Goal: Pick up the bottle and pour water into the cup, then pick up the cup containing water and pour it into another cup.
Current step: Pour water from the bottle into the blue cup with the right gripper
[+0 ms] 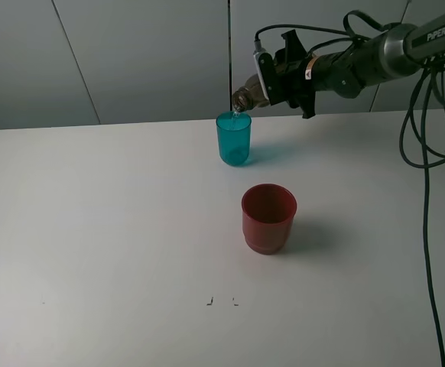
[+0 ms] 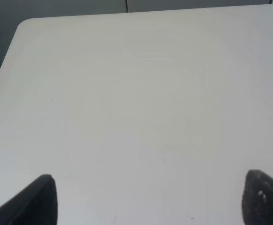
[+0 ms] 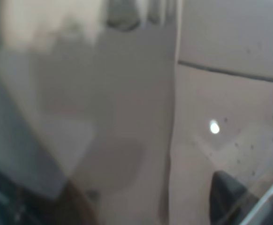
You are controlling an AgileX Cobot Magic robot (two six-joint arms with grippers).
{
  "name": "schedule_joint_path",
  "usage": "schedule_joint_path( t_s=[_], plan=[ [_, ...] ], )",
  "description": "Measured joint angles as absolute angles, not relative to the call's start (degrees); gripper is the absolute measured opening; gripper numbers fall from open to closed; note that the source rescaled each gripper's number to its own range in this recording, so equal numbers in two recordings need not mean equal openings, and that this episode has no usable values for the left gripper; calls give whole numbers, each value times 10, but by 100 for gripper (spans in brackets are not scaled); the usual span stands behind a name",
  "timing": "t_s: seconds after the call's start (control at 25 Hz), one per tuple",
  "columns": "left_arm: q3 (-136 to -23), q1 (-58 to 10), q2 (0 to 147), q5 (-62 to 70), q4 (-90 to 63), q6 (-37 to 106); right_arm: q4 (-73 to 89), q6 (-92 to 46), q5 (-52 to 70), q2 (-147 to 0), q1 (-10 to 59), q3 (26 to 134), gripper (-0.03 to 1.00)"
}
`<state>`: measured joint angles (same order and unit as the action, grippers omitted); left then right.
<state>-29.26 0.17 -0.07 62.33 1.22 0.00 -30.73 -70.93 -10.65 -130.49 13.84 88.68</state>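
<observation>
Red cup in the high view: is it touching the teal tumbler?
No, the red cup stands clear of the teal tumbler.

The exterior high camera sits well above the desk (image 1: 92, 229) and looks down and across it toward the grey wall (image 1: 131, 53). It stands far enough back to take in most of the top, with the right arm (image 1: 360, 57) entering from the upper right of the frame. The left wrist camera rides behind the left claw (image 2: 148, 201), whose dark fingertips (image 2: 38, 201) sit in the lower corners. It faces down and forward over bare desk to a rounded corner at upper left, and shares that white top and the grey wall with the high view. The right wrist camera is so near the bottle (image 3: 103, 117) that its smoky side blurs most of the frame. A pale surface with a dark seam shows at right, too blurred to place. The bottle is what this view shares with the high one.
</observation>
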Motion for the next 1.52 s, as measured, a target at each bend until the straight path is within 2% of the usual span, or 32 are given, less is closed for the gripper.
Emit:
schedule_joint_path(
  t_s=[1.52],
  plan=[
    [-293, 2, -1, 623, 12, 0, -309, -758, -143, -1305, 138, 892, 0]
  ],
)
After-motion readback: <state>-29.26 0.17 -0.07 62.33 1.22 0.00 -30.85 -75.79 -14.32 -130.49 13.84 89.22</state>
